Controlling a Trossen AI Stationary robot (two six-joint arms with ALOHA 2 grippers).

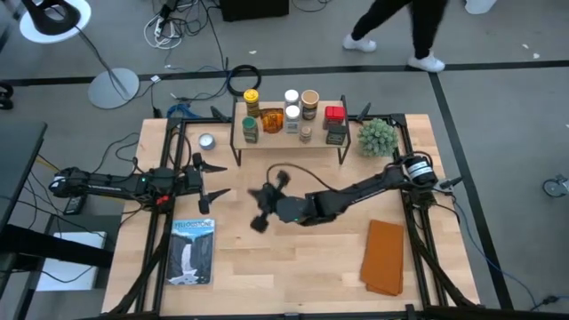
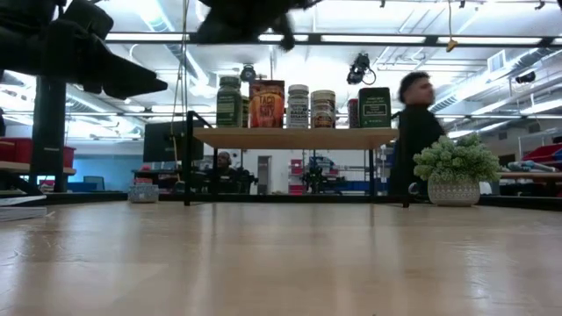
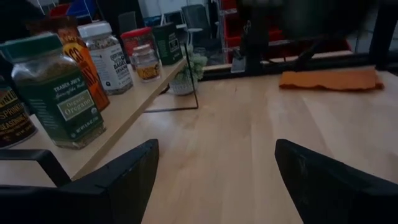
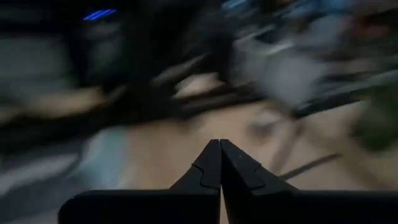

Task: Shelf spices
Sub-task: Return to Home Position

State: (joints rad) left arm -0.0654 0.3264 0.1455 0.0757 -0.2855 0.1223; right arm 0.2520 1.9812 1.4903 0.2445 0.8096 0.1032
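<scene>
High view finds the shelf [image 1: 286, 142] standing on the table [image 1: 293, 267], and all the spices [image 1: 292, 113] sit on its board. Among them are a yellow-lidded jar [image 1: 252, 100], an orange packet [image 1: 272, 120], a green-lidded jar [image 1: 250, 130], a tan-lidded jar [image 1: 309, 102], a red tin [image 1: 334, 114] and a dark box [image 1: 337, 133]. From the low view they read as one row along the shelf top; the back ones are partly hidden by the front ones, and most labels are too small to read.

In front of the shelf's middle hangs the right end effector [image 4: 219, 146], raised off the table and badly smeared. Only its own wrist view makes clear that the fingers are clenched tip to tip with nothing between them. The low view cuts it off at the top edge. The left end effector [image 1: 208, 180] sits in front of the shelf's left end, fingers spread wide — released, holding nothing.

Just beside the shelf's right end stands a spiky plant [image 1: 377, 136], and off its left end lies a flat silver tin [image 1: 207, 140]. Well in front of the shelf lie a book [image 1: 192, 251] to the left and an orange cloth [image 1: 384, 258] to the right. Behind the shelf, past the table, a person [image 1: 396, 27] shows only as legs.
</scene>
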